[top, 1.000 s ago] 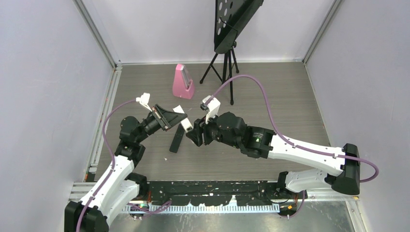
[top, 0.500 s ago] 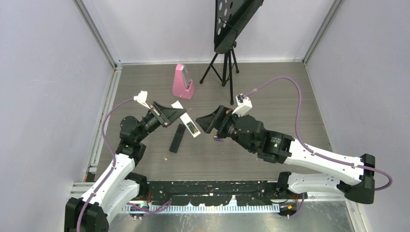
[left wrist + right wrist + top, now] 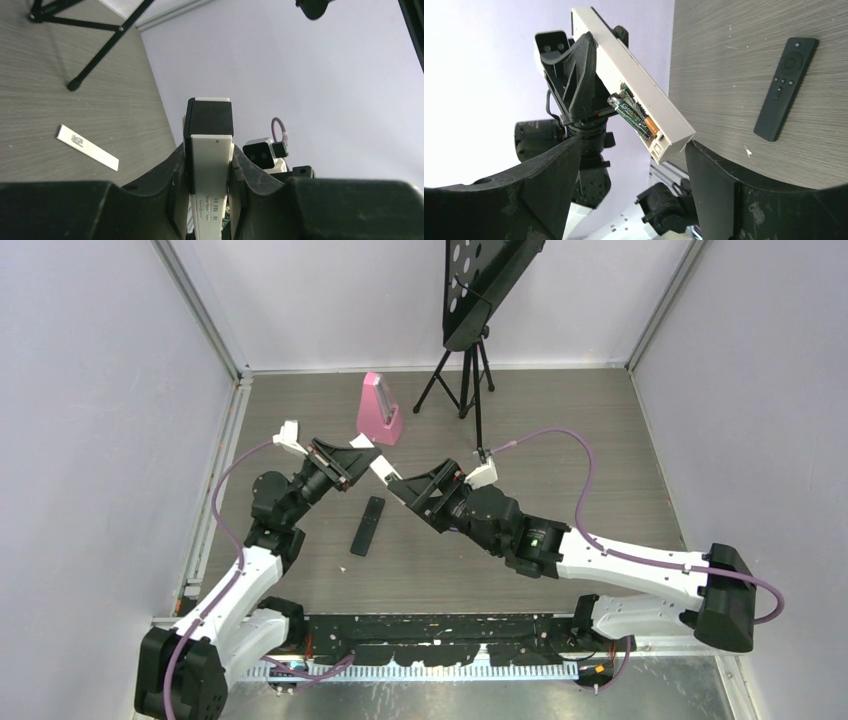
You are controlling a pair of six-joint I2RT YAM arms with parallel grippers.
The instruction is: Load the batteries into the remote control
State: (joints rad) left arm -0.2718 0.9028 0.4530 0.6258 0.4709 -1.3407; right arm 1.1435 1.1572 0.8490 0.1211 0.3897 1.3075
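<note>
White plastic makes up the remote [image 3: 634,85] being loaded: a slim, straight-edged bar, held in the air above the worktop [image 3: 560,440] between the two arms. The left gripper [image 3: 207,167] is closed on its long edges, one finger on each side. From the right wrist view the bar slants down from upper left to lower right. An open recess in its underside shows a sliver of green board and two batteries [image 3: 633,116]. One is dark green with pale lettering, the other black with an orange-gold end, and they lie side by side along the recess near the lower end of the bar. A small white clip or catch sits at that end. In the left wrist view the bar's face is plain white with a few small grey marks low down. A black section crosses it further out, and I cannot tell what that section is.

The right gripper [image 3: 634,150] stands wide, holding nothing. The remote's lower end sits between its fingers, just beside one of them, and I cannot tell whether they touch.

On the grey wood-grain worktop a black remote [image 3: 368,526] lies flat, buttons up, near the arms but apart from both. A thin white strip [image 3: 87,147] with dark print also lies flat there. A pink metronome [image 3: 380,410] stands further back.
</note>
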